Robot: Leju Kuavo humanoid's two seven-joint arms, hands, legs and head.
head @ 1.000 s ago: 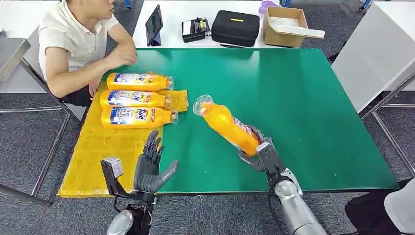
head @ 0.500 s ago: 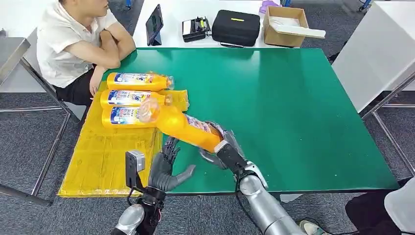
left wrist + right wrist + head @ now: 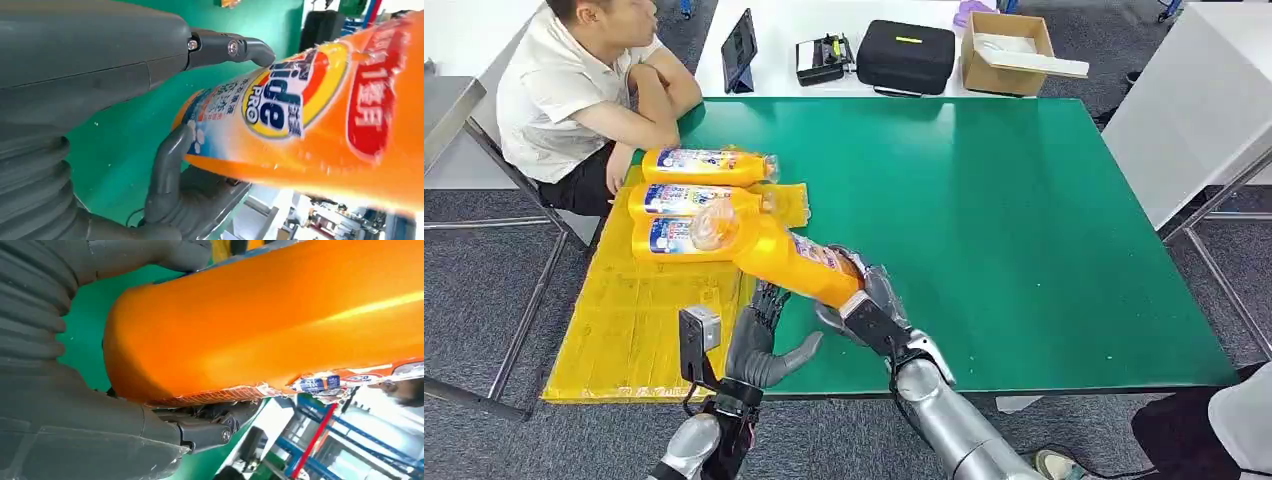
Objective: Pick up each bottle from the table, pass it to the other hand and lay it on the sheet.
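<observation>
Right hand (image 3: 864, 300) grips the base of the glossy, likely slippery orange bottle (image 3: 786, 258); the spread-fingered left hand (image 3: 759, 345) should take its labelled middle.

My right robot hand (image 3: 861, 300) wrapped around the bottle's (image 3: 786, 257) base, arm angled inward, my left robot hand (image 3: 759, 342) just below, fingers spread, thumb out

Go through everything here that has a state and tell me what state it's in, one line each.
Held bottle: off the table, tilted, gripped at its base.
Right hand: grips the held bottle.
Left hand: open under the bottle, fingers spread.
Three bottles: lying on the yellow sheet.
Cardboard box: open.
</observation>
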